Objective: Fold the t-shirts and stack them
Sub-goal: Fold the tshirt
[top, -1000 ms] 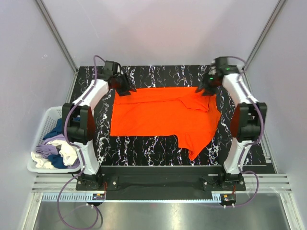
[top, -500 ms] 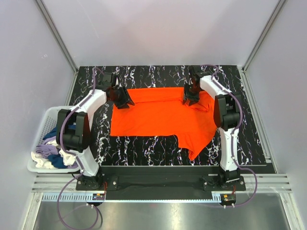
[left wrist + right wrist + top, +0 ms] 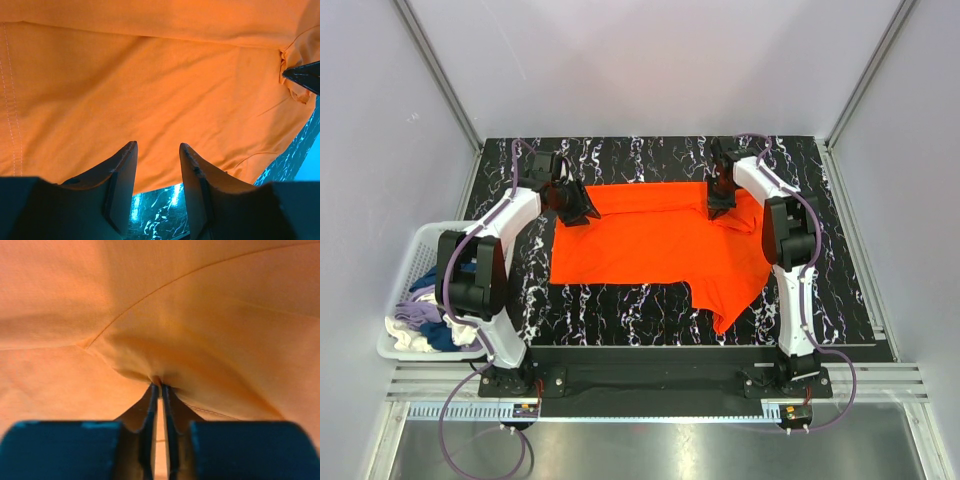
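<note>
A bright orange t-shirt [image 3: 650,245] of plain soft cloth, short-sleeved, is laid out roughly flat across the middle of the black, white-veined marble-patterned table [image 3: 620,310], with one part trailing toward the near edge on the right. The step in hand is judged to be the straightening of the shirt's folded-in sleeve on the right. A small ridge of the orange cloth is pinched between the nearly closed jaws of the right gripper [image 3: 159,385] at the edge of the folded-in sleeve, right of the middle. The left gripper [image 3: 157,147] is set at the far left corner, its jaws spread with the cloth lying just beyond the fingertips and nothing yet clamped. The next move is judged to call for the sleeve to be shifted by the right gripper and then let go, while the left gripper stays off the cloth. Other shirts, navy, lavender and cream [image 3: 430,315], are heaped in a white slatted plastic basket [image 3: 405,260] beside the table's left edge.
</note>
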Controlling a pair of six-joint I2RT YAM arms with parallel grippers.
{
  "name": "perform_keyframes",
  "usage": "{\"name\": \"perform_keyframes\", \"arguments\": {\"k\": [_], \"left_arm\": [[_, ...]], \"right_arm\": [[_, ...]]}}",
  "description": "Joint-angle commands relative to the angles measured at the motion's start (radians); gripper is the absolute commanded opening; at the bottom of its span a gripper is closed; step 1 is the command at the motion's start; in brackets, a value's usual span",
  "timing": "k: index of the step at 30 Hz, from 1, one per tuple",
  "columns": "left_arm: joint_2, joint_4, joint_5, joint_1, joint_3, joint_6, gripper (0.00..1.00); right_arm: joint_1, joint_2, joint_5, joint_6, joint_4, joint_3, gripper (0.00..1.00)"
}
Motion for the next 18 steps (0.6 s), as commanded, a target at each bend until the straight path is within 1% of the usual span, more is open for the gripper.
{"name": "perform_keyframes", "arguments": {"k": [1, 2, 3, 4, 9, 11, 12, 15, 18], "left_arm": [[0.002, 0.019, 0.015, 0.004, 0.034, 0.02, 0.45], [0.003, 0.02, 0.013, 0.004, 0.035, 0.02, 0.45], [0.005, 0.02, 0.012, 0.006, 0.037, 0.019, 0.45], [0.006, 0.02, 0.009, 0.007, 0.037, 0.019, 0.45], [0.016, 0.017, -0.021, 0.042, 0.046, 0.004, 0.47], [0.04, 0.019, -0.021, 0.073, 0.057, 0.002, 0.47], [0.051, 0.02, -0.019, 0.081, 0.068, 0.005, 0.47], [0.126, 0.007, -0.004, 0.118, 0.126, 0.011, 0.47], [0.195, -0.01, 0.01, 0.138, 0.193, 0.017, 0.47]], "right_arm": [[0.013, 0.001, 0.036, -0.008, -0.008, 0.04, 0.1], [0.014, 0.001, 0.036, -0.01, -0.008, 0.04, 0.09], [0.013, 0.004, 0.036, -0.01, -0.009, 0.042, 0.01], [0.013, 0.005, 0.034, -0.008, -0.014, 0.048, 0.0], [0.013, -0.036, -0.004, 0.03, -0.06, 0.057, 0.0], [0.013, -0.042, -0.038, 0.047, -0.129, 0.089, 0.0], [0.014, -0.045, -0.082, 0.053, -0.15, 0.102, 0.0], [0.014, -0.055, -0.156, 0.078, -0.198, 0.129, 0.0], [0.013, -0.056, -0.191, 0.095, -0.233, 0.149, 0.0]]}}
